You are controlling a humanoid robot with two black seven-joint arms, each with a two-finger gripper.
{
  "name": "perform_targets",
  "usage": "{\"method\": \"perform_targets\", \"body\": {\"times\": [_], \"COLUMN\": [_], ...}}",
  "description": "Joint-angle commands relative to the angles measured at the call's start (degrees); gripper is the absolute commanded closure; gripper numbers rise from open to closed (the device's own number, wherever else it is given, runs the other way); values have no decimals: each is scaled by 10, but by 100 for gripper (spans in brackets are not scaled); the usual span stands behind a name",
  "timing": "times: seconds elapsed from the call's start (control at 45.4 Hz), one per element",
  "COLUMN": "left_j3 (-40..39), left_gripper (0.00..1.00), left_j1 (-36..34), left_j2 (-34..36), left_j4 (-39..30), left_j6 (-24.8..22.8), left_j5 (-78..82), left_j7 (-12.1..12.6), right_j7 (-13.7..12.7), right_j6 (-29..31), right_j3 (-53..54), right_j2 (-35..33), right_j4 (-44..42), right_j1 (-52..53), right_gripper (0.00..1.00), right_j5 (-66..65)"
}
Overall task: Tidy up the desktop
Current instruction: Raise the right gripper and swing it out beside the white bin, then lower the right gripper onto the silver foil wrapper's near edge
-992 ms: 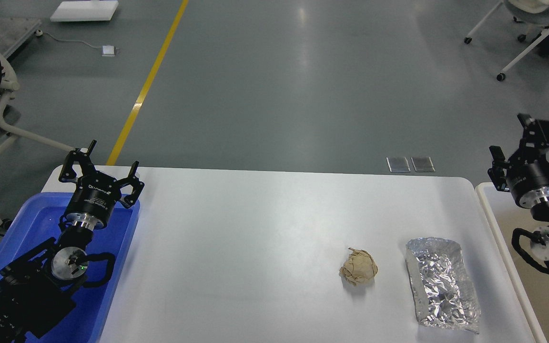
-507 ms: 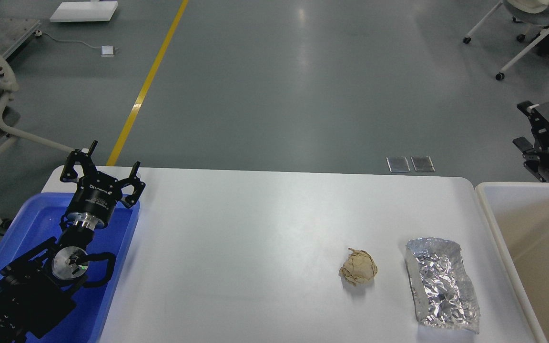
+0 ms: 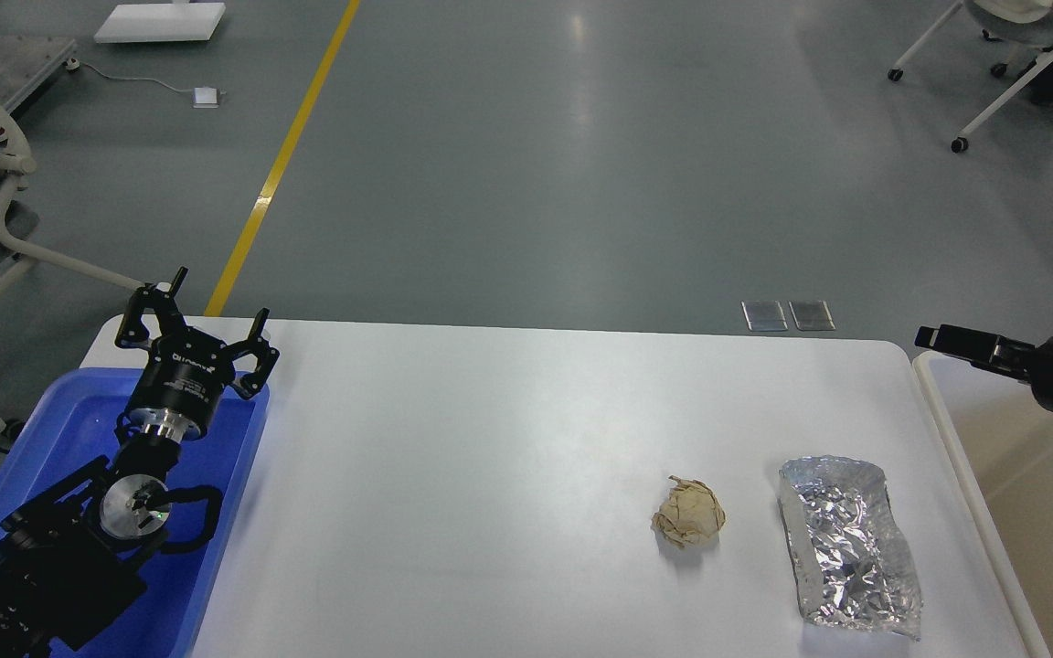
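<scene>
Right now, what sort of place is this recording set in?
Most likely a robotics lab or workshop hall: a bare grey floor with a yellow lane line, wheeled office chairs off to the side, and a white desktop flanked by a blue tray and a cream bin.

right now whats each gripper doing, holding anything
left gripper: open, holding nothing, above the blue tray.
right gripper: seen side-on, cannot tell if open or shut.

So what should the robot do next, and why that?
Probably swing the right gripper down toward the foil bag. That gripper sits at the right edge of the desktop, above the cream bin, with nothing in it, and the foil bag is the nearest loose item. The paper ball lies just left of it.
</scene>
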Motion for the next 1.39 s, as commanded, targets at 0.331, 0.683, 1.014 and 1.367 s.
{"method": "perform_targets", "body": {"times": [0.331,0.683,1.014,1.367], "left_j3": [0,0,0,0], "left_gripper": [0,0,0,0], "left_j1": [0,0,0,0], "left_j2": [0,0,0,0], "left_j4": [0,0,0,0], "left_j6": [0,0,0,0], "left_j5": [0,0,0,0], "left_j7": [0,0,0,0], "right_j7": [1,1,1,1], "right_j6": [14,-4,-93,-126], "right_j3": [-107,-99,-99,-99], "right_j2": [-42,-29,5,55], "right_j4": [134,126,121,64], "right_j1": [25,-20,-75,-110], "right_gripper": [0,1,9,15], "right_j5": [-162,-164,-165,-159]}}
